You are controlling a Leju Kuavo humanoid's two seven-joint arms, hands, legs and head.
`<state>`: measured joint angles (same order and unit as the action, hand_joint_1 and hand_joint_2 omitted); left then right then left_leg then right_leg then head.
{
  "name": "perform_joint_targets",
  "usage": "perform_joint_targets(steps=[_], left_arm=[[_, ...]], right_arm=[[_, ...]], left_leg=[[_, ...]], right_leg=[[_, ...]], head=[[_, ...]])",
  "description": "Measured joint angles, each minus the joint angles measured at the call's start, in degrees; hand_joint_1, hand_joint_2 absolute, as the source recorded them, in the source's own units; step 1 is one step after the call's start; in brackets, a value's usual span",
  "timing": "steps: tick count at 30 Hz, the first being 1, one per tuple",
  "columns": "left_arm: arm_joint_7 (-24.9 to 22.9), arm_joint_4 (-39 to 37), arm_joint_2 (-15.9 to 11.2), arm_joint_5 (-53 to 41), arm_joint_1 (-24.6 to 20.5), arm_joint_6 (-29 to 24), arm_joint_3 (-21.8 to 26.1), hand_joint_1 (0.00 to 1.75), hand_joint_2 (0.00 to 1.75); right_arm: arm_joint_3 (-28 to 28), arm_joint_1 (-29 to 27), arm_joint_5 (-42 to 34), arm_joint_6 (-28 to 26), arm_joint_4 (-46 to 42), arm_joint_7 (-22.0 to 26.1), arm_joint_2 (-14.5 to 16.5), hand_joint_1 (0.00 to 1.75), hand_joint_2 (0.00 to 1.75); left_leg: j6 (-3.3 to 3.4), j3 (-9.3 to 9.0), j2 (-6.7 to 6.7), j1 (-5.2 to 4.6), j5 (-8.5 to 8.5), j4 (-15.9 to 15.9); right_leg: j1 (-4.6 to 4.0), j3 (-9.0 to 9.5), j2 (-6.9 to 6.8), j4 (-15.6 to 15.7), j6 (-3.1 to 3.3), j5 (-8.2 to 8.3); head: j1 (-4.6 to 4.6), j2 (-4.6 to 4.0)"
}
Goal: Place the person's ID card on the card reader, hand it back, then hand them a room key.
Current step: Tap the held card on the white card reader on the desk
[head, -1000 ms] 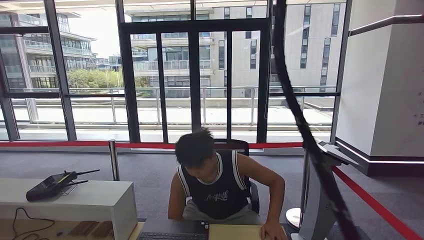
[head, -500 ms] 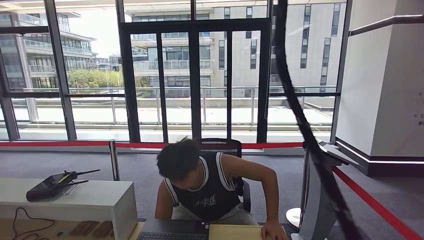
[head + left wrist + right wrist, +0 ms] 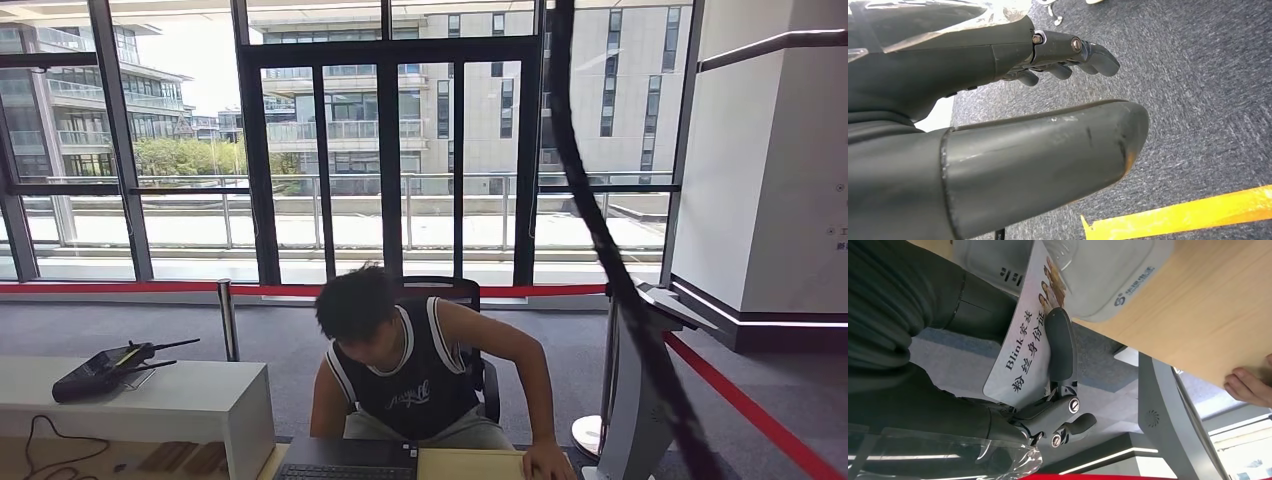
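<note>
In the right wrist view my right hand (image 3: 1058, 390) pinches the ID card (image 3: 1025, 347), a white card with printed text and small figures, between thumb and a dark finger. The card's far end lies against the white card reader (image 3: 1098, 275), which sits on the wooden desk (image 3: 1198, 315). My left hand (image 3: 1038, 165) hangs over grey carpet with its fingers apart and nothing in it. The person (image 3: 400, 370) in a dark sleeveless shirt sits behind the desk, leaning over, with one hand (image 3: 545, 462) flat on the desk.
The person's fingertips (image 3: 1248, 385) rest on the desk edge near the reader. A dark keyboard (image 3: 345, 470) lies at the desk's front. A white counter (image 3: 200, 400) with a black device (image 3: 110, 368) stands left. A grey stand (image 3: 630, 400) and a red barrier belt (image 3: 740, 400) are right.
The person's head and torso have shifted to the picture's left and dipped slightly. Their hand on the desk has stayed in place.
</note>
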<state>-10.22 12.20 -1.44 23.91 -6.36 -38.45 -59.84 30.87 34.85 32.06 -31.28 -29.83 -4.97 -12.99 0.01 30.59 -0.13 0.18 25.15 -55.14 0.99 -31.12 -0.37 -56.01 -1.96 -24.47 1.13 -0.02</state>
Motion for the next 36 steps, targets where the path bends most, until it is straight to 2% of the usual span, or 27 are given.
perform_joint_targets(steps=[14, 25, 32, 36], left_arm=[[0.0, 0.0, 0.0, 0.6, 0.0, -0.1, 0.0, 0.00, 0.00], [0.6, 0.0, -0.2, 0.3, 0.0, 0.3, 0.0, 0.00, 0.00], [0.7, 0.0, -0.2, 0.1, 0.0, 0.4, 0.0, 0.00, 0.00], [0.9, 0.0, -0.2, -0.2, 0.0, 0.5, 0.0, 0.00, 0.00]], right_arm=[[0.0, -0.2, -1.3, 0.2, 2.5, 0.6, 0.2, 1.75, 1.75], [0.0, 0.6, -2.7, -3.8, 2.8, 3.3, 0.5, 1.75, 1.75], [-0.3, 3.4, -3.0, -7.1, 0.0, 4.5, 0.5, 1.75, 1.75], [-0.3, 5.6, -1.4, -7.8, -3.6, 3.2, 0.2, 1.75, 1.75]], left_leg=[[0.00, -0.09, 0.01, 0.00, 0.00, 0.0], [0.00, -0.05, 0.00, 0.00, -0.01, 0.0], [0.00, -0.05, 0.01, 0.00, -0.01, 0.0], [0.00, -0.05, 0.01, 0.00, -0.02, 0.0]], right_leg=[[0.00, 0.10, 0.01, 0.0, -0.01, 0.01], [0.00, 0.10, 0.00, 0.0, -0.02, 0.02], [0.00, 0.08, 0.00, 0.0, -0.02, 0.02], [0.00, 0.07, 0.00, 0.0, -0.02, 0.02]], head=[[0.01, 0.00], [-0.01, 0.00], [0.01, 0.00], [0.00, 0.00]])
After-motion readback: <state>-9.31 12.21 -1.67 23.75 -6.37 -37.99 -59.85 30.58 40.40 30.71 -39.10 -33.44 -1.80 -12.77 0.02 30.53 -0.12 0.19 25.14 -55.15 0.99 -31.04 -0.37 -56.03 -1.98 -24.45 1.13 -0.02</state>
